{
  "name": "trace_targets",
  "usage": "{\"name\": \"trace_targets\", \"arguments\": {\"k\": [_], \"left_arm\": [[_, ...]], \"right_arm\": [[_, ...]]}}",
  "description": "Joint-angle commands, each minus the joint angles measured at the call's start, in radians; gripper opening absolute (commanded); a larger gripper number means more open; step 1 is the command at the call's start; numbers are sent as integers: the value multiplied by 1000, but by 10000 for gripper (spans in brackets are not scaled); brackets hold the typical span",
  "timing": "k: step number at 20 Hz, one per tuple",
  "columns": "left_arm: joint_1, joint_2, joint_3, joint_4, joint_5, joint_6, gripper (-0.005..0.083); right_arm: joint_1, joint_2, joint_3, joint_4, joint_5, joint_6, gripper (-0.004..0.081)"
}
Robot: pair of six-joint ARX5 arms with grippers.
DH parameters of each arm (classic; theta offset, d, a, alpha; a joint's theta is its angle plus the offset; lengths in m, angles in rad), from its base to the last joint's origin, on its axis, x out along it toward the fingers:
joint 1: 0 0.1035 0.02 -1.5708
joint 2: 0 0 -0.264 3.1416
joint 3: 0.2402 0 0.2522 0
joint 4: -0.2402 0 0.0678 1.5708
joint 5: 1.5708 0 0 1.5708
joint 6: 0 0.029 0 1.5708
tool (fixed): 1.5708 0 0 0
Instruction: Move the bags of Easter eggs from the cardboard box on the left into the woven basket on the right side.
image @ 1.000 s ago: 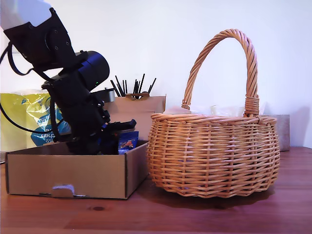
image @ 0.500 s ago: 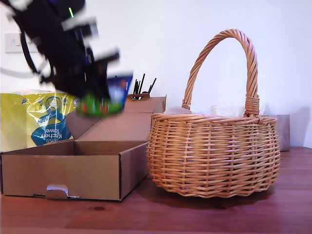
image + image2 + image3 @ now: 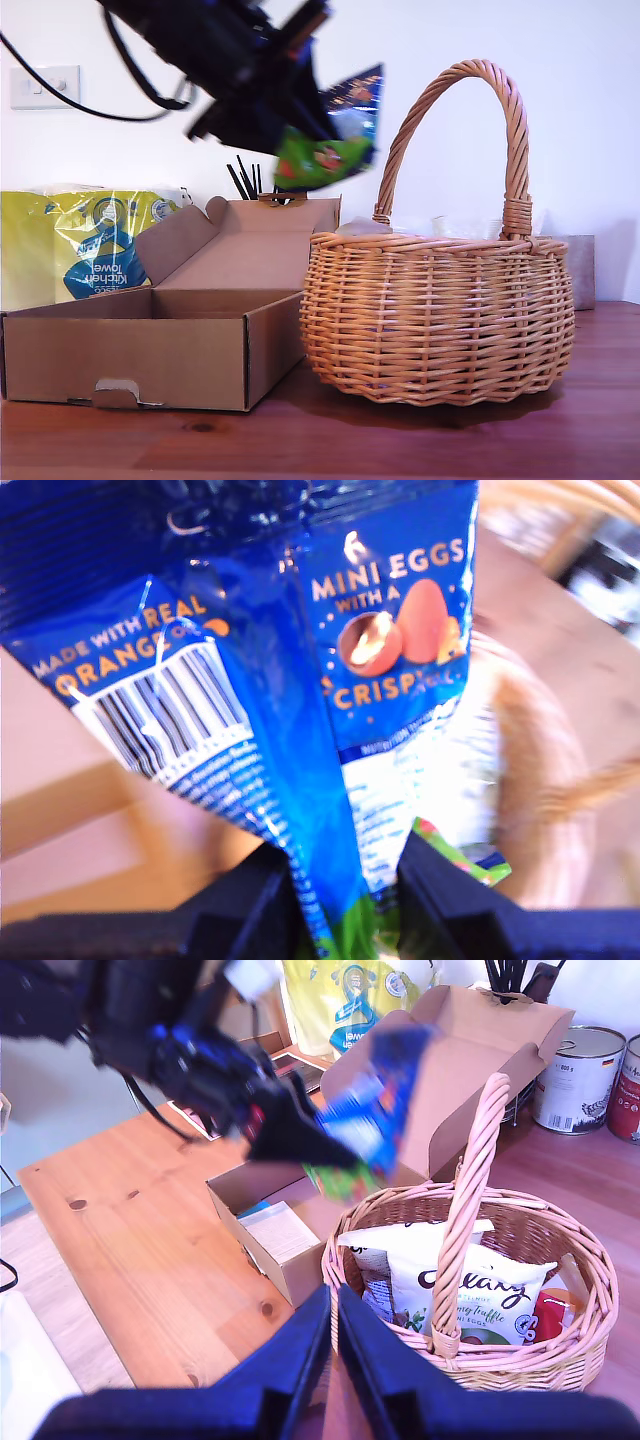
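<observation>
A home kitchen corner, going by the kitchen towel pack [image 3: 85, 245], tins [image 3: 578, 1078], utensil holder [image 3: 270, 180] and wall switch [image 3: 45, 86].

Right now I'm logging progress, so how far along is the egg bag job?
Done: several bags already lie in the woven basket. In hand: my first gripper holds a blue Mini Eggs bag, with a green lower part, in the air between the cardboard box and the basket. Left: dropping this one in; the second wrist view shows something pale in the box.
</observation>
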Motion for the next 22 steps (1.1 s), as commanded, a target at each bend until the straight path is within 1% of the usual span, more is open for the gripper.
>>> {"name": "trace_targets", "arguments": {"k": [1,5,7,9,11,13,15,16,19,20,22], "left_arm": [[-27,36,-7,74,8,-34,163],[-104,159,-7,239,-5,-99,163],[-126,236,-7,286,-37,-104,163],[-141,305,-7,310,-75,-104,163],[-146,344,-7,307,-89,-107,163],[-150,359,-7,291,-103,-114,163],[-153,359,-7,259,-135,-113,174],[-154,359,-7,248,-149,-113,233],[-156,352,-6,245,-125,-113,581],[-156,344,-3,240,-106,-113,606],[-156,312,15,185,-104,-113,597]], "right_arm": [[5,-2,2,8,-2,-3,-12],[5,-2,3,11,-2,-2,-12],[5,-2,3,11,-2,-2,-12],[5,-2,3,11,-2,-2,-12],[5,-2,3,11,-2,-3,-12],[5,-2,3,11,-2,-3,-12],[5,-2,3,11,-2,-3,-12],[5,-2,3,10,-2,-3,-12],[5,-2,3,11,-2,-3,-12],[5,-2,3,11,-3,-3,-12],[6,-2,3,10,-3,-3,-12]]}}
